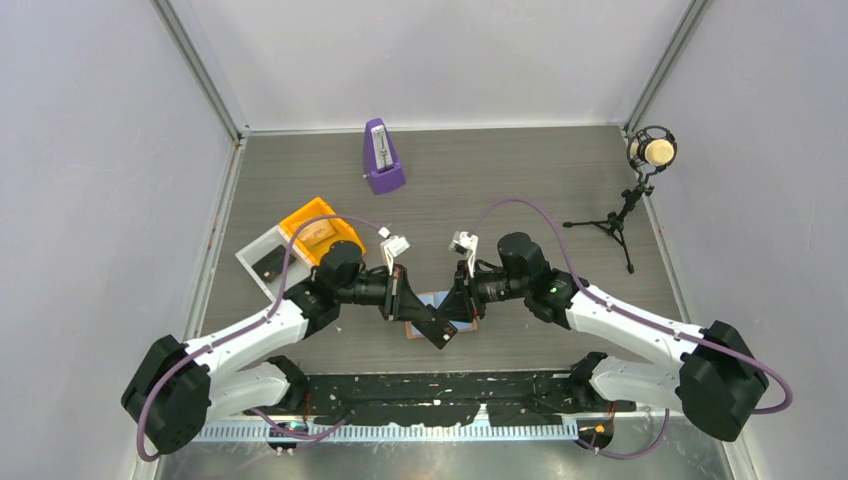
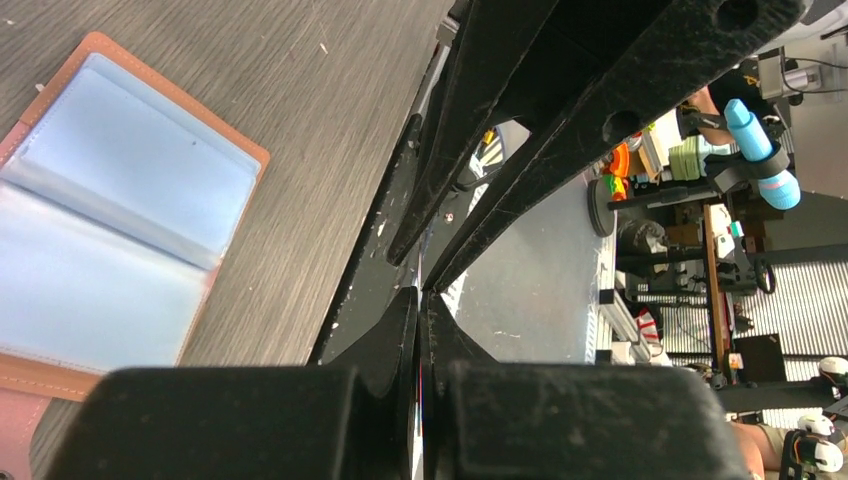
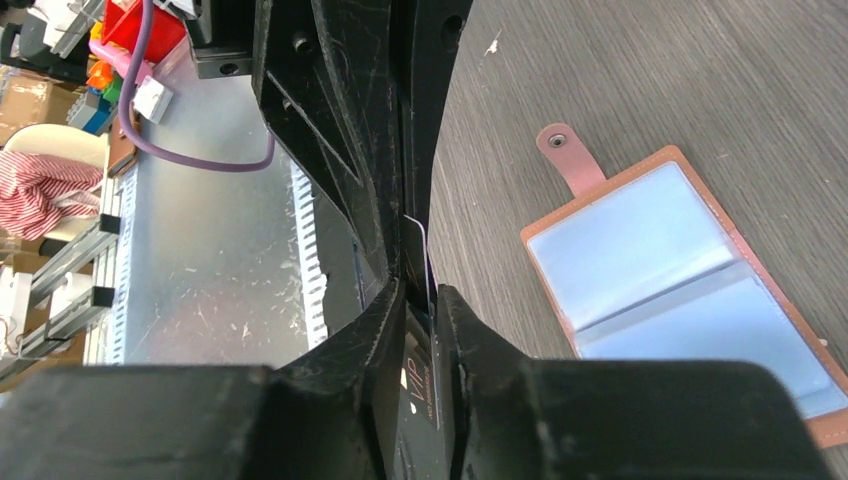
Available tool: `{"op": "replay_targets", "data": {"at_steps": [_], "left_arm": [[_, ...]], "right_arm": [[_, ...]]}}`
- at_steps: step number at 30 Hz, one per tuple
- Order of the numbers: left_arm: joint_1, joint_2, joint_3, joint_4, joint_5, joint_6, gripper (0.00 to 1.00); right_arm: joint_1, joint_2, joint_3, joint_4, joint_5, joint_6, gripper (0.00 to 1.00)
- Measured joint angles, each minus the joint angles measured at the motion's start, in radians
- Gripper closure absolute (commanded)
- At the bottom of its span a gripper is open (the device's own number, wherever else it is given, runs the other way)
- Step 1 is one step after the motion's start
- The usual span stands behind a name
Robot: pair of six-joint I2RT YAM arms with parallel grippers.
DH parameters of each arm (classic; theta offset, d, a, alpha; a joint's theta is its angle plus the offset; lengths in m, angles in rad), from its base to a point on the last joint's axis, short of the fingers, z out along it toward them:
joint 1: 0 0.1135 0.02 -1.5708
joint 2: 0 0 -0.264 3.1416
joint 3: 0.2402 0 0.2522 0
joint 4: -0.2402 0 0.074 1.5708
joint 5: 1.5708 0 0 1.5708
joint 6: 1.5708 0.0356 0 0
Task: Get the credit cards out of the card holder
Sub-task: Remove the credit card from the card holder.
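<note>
Both arms meet tip to tip over the middle of the grey wood-grain counter (image 3: 650,80), near its front edge. The right tool (image 3: 422,295) is closing on a thin dark credit card (image 3: 420,255), which stands on edge between its fingers, nearly edge-on to the right wrist camera. The card's long axis runs away from this tool toward the other arm. Pale letters on the card's face read "VIP"; a smaller line beneath is too small to read.

The left tool (image 2: 418,300) is closed to a sliver, and the thin strip pinched between its fingers appears to be the same card, gripped from the opposite end.

The card holder (image 3: 660,270) lies flat on the counter just beside and below the tools, spread open with its blue-grey inner faces up inside a salmon-tan border. In the right wrist view its fold crosses it slantwise, and its length runs from upper left to lower right. Its small tab (image 3: 568,160), with a round snap, points to the upper left.
</note>
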Motion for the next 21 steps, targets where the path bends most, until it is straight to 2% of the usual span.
{"op": "replay_targets", "data": {"at_steps": [4,5,10,11,16,21], "left_arm": [[0.0,0.0,0.008,-0.033,0.003,0.023,0.95],[0.0,0.0,0.011,-0.044,0.005,0.029,0.91],[0.002,-0.001,0.041,-0.104,0.008,0.07,0.6],[0.003,-0.002,0.051,-0.127,0.006,0.08,0.57],[0.019,-0.046,0.067,-0.183,-0.032,0.097,0.5],[0.055,-0.142,0.063,-0.175,-0.084,0.067,0.46]], "right_arm": [[0.0,0.025,0.003,0.022,-0.026,0.021,0.93],[0.0,0.027,0.003,0.024,-0.033,0.026,0.94],[-0.003,0.028,0.0,0.051,-0.059,0.068,0.95],[-0.003,0.027,-0.001,0.058,-0.056,0.079,0.95],[-0.004,0.008,-0.014,0.111,0.016,0.168,0.95],[-0.006,-0.067,-0.085,0.245,0.127,0.322,0.95]]}}
